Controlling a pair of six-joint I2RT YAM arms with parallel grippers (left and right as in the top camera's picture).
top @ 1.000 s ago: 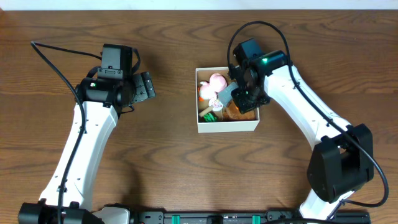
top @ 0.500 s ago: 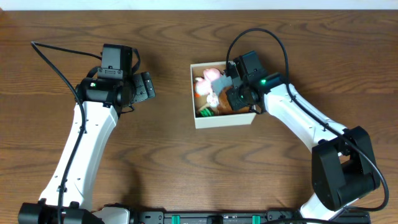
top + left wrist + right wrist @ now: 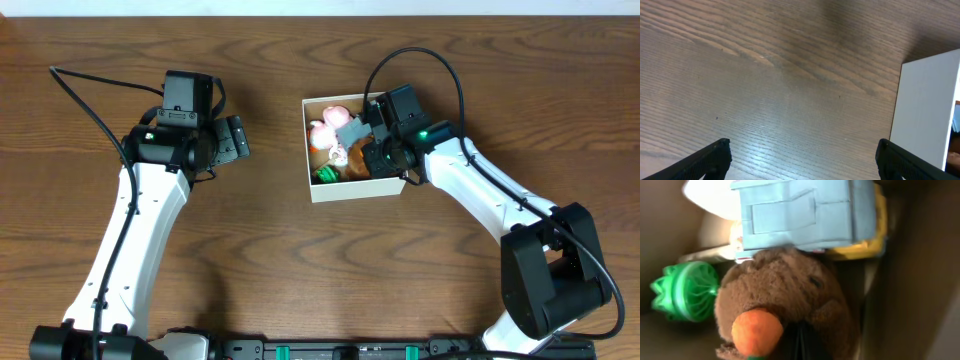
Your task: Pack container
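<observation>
- Overhead view: the square, open-top container (image 3: 355, 190) with white outer walls and a brown cardboard interior sits right of centre on the brown wood-grain desk (image 3: 260, 260), with small toys inside.
- Handling judgement: the container is probably light and fairly stiff, and likely to slide on the desk. Grip a bare wall at the rim, or push low against a wall.
- Right end effector (image 3: 362, 148): lowered inside the container. The right wrist view shows its fingers pressed together.
- Left end effector (image 3: 802, 159): fingers spread wide and empty, over bare desk, well left of the container.
- Right wrist view alone resolves the contents: a brown plush toy (image 3: 785, 305) with an orange nose, a green ribbed plastic toy (image 3: 685, 290) and a pale blue block (image 3: 805, 212).
- Left wrist view alone shows the container's white outer wall close up.
</observation>
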